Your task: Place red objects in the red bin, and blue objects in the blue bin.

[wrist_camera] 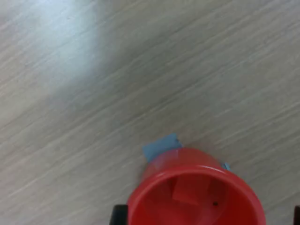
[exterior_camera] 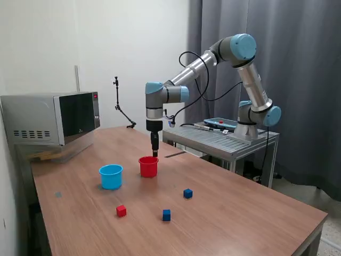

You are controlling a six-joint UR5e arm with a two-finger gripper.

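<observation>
The gripper point(exterior_camera: 154, 153) hangs straight down just above the back rim of the red cup point(exterior_camera: 148, 166) at the middle of the exterior frame; its fingers are too small and dark there, but stand far apart, cut off at the bottom corners of the wrist frame, so it is open.

Going left to right in the exterior frame: a microwave point(exterior_camera: 50, 118) sits at the far left on the counter point(exterior_camera: 240, 213). The light-blue cup point(exterior_camera: 111, 176) stands left of centre, just beside the red cup but apart from it. One red cube point(exterior_camera: 121, 210) lies lower, toward the near edge, then a dark blue cube point(exterior_camera: 167, 214) at about the same depth, and another dark blue cube point(exterior_camera: 187, 193) further right and back. All three cubes lie apart from each other and from the cups.

In the wrist frame the red cup point(wrist_camera: 194, 192) is cut off by the bottom edge; a red square shape point(wrist_camera: 188, 191) lies inside on its floor, hard to resolve. A blurred pale-blue patch point(wrist_camera: 161, 145) peeks from behind its rim; what it is cannot be told.

Bare counter spreads to the right and front, ending at the near edge in the lower right.
</observation>
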